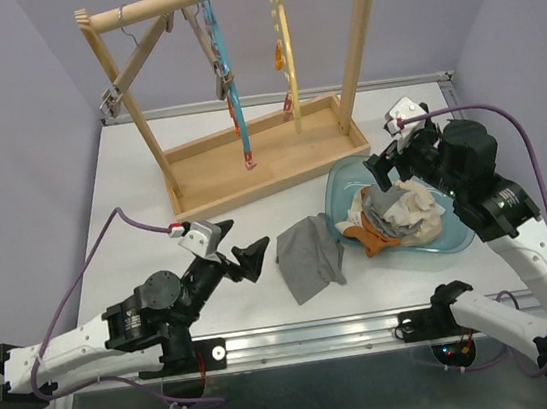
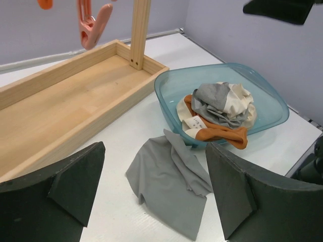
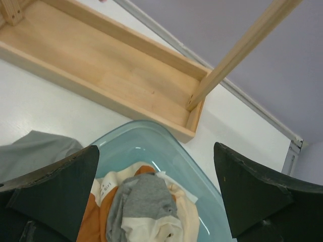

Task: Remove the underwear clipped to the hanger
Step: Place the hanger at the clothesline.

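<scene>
The hangers [image 1: 218,55] at the upper centre of the overhead view hang bare from the wooden rack [image 1: 248,162], with no cloth visible in their clips, so the unclipping looks finished. Most of the underwear [image 1: 396,214] lies bunched in the blue tub [image 1: 344,177] at centre right, white, beige, orange-brown and grey together, which suggests the tub is the collecting place. One grey piece [image 1: 309,257] lies flat on the desk [image 1: 149,180], just beside the tub's left rim. The left fingers [image 2: 65,186] stand wide apart and hold nothing. They are well above the desk and point toward the grey piece, probably lined up to take it. The right fingers [image 3: 55,186] are also spread and empty, poised over the pile in the tub.
</scene>
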Controlling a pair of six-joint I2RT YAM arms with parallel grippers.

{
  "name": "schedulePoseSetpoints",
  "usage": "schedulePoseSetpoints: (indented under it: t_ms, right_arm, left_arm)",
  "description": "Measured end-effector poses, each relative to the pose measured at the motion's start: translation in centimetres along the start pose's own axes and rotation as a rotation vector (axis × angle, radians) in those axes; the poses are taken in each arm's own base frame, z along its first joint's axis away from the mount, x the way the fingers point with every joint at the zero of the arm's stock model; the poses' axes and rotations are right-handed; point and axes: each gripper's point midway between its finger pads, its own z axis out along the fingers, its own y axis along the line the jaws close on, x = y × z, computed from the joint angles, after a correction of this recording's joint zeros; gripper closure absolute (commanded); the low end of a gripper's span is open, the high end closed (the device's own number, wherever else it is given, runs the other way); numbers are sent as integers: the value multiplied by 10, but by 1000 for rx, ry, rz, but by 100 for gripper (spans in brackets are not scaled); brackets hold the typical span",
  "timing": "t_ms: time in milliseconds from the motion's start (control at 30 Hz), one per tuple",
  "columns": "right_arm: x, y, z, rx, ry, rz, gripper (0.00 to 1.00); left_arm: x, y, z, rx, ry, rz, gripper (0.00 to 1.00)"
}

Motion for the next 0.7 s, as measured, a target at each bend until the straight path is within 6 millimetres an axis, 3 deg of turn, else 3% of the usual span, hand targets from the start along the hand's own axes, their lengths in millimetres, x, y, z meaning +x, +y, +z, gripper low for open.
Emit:
schedulePoseSetpoints:
  t_ms: [133, 267, 567, 700]
  right_arm:
    - [33, 15, -5, -36, 45, -15, 0]
    - [55, 30, -5, -93, 74, -25, 0]
    - [87, 69, -1, -287, 102, -63, 0]
    - [99, 98, 0, -458, 91, -101, 0]
  left_arm:
    - [-8, 8, 5, -42, 2, 29, 6]
    - [-12, 31, 18, -124, 13, 58, 6]
    - [-7, 93, 36, -282, 43, 37, 5]
    - [0, 115, 35, -371, 68, 7, 4]
